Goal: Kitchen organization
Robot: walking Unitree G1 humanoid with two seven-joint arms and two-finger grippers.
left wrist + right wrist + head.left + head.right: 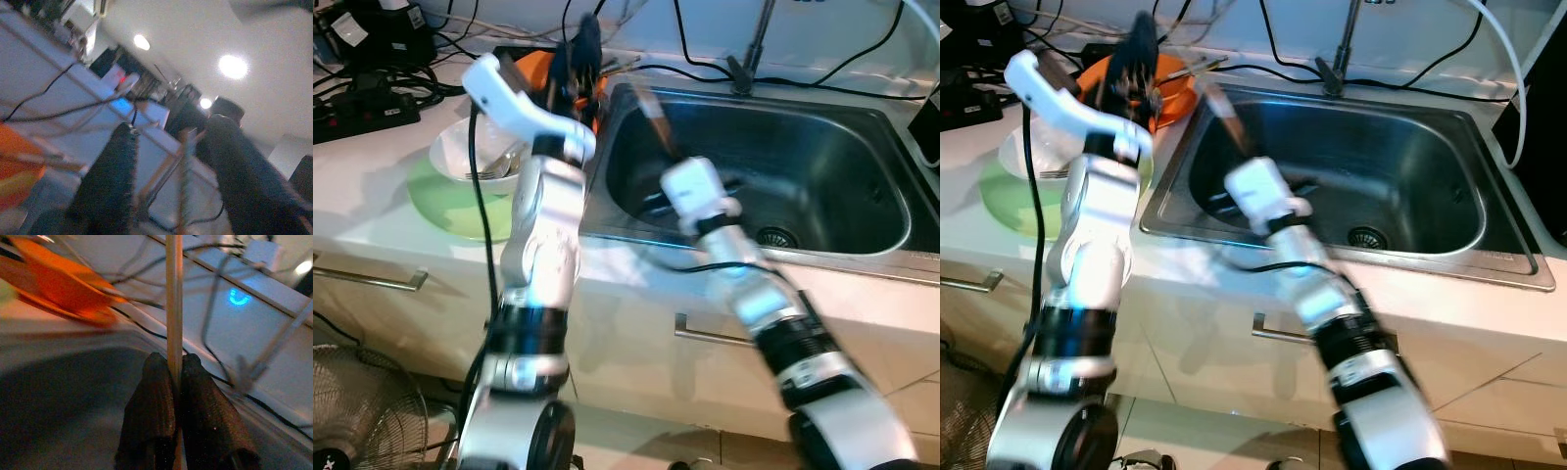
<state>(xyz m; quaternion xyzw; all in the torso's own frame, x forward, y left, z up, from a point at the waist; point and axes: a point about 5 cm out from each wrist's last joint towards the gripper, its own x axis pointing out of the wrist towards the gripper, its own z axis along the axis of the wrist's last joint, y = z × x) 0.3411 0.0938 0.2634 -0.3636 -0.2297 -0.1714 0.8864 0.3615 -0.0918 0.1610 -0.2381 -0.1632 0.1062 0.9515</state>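
My right gripper (171,360) is shut on a thin wooden chopstick (173,293) that stands up between its fingers. In the eye views this gripper (658,132) hangs, blurred, over the left part of the steel sink (862,166). My left gripper (584,44) is raised over the counter beside an orange bowl (530,69) with utensils (619,63) sticking out of it. Its fingers (110,176) stand apart in the left wrist view. A thin utensil (186,166) shows in the gap between them, and I cannot tell whether it touches them.
A white bowl (460,152) holding cutlery sits on a green plate (445,211) left of the sink. The faucet (749,54) rises behind the basin. Cables and a power strip (367,108) lie along the counter's back. A fan (357,411) stands on the floor at lower left.
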